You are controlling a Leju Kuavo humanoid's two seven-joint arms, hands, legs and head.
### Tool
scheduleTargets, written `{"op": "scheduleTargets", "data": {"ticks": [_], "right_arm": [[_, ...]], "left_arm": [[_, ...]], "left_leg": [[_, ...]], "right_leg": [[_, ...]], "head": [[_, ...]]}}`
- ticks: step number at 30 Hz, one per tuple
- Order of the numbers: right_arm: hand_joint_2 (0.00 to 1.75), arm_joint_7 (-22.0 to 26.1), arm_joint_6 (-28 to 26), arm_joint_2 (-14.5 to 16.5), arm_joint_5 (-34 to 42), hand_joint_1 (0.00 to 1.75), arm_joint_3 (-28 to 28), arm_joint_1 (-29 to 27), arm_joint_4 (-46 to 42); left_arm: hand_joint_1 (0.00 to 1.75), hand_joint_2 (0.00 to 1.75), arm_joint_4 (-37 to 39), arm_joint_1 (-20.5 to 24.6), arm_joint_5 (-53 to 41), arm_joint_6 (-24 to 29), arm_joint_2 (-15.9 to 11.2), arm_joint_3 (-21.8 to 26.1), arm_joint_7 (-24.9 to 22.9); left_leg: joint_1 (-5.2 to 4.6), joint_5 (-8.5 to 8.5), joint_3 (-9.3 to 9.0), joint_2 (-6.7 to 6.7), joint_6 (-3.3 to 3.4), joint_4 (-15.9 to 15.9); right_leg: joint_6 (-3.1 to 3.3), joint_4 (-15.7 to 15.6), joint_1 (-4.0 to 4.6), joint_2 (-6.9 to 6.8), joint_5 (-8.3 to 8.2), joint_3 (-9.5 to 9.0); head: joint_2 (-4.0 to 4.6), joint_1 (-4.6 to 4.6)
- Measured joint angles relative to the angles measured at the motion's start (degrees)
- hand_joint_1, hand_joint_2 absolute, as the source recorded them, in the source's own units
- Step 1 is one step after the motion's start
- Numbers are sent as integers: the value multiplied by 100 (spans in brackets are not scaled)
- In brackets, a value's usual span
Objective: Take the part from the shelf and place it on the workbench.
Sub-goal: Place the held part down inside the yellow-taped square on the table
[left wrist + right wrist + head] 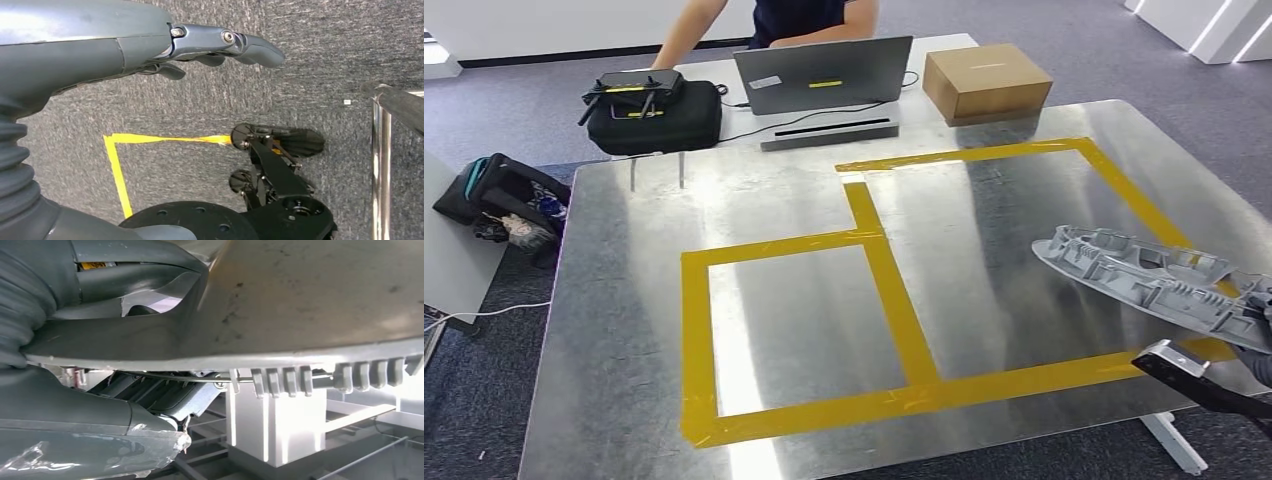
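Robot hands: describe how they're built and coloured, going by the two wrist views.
The left hand has a smooth grey shell, a black ribbed wrist cover, and dark glossy fingers with silver screws at the joints. The right hand has the same grey casing and ribbed cover, with clear tape wrapped around its thumb.

Grey ribbed part (1144, 278); silver workbench (624, 330); yellow tape (894, 300)

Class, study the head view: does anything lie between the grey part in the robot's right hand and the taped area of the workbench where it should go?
Nothing visible does. The part is held over the right edge of the workbench, above the yellow tape; the metal inside the tape is bare. The laptop and box stand beyond the far edge.
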State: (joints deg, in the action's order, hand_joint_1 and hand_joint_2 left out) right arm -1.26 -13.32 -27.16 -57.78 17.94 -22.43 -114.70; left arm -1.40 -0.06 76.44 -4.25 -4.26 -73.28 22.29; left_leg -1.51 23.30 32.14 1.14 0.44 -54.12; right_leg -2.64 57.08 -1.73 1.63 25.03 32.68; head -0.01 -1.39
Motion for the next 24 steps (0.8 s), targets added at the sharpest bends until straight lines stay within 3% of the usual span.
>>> {"op": "scheduleTargets", "data": {"ticks": [6, 9, 15, 24], "right_arm": [[175, 129, 145, -353, 302, 175, -334, 275, 145], [175, -127, 283, -460, 263, 175, -531, 525, 302], [175, -729, 409, -572, -59, 175, -690, 1128, 835], [175, -904, 546, -591, -332, 175, -759, 1621, 1407]], "left_arm": [[0, 175, 2, -9, -170, 14, -131, -10, 65], [0, 175, 2, -27, -206, 9, -189, -9, 77], [0, 175, 2, -38, -261, 3, -257, 1, 75], [0, 175, 2, -60, -304, 22, -275, 19, 29]], "left_leg": [[1, -7, 0, -1, -1, 0], [0, -12, 2, 0, -3, 0], [-4, -24, 4, 6, -1, 0], [-10, -25, 9, 8, 3, 0]], "right_leg": [[-4, 0, 1, 2, -6, 0], [-10, 0, 1, 2, -11, 1], [-23, 0, -3, -4, -20, 8], [-28, 0, -10, -4, -24, 13]], "head": [[1, 0], [1, 0], [1, -1], [1, 0]]}}
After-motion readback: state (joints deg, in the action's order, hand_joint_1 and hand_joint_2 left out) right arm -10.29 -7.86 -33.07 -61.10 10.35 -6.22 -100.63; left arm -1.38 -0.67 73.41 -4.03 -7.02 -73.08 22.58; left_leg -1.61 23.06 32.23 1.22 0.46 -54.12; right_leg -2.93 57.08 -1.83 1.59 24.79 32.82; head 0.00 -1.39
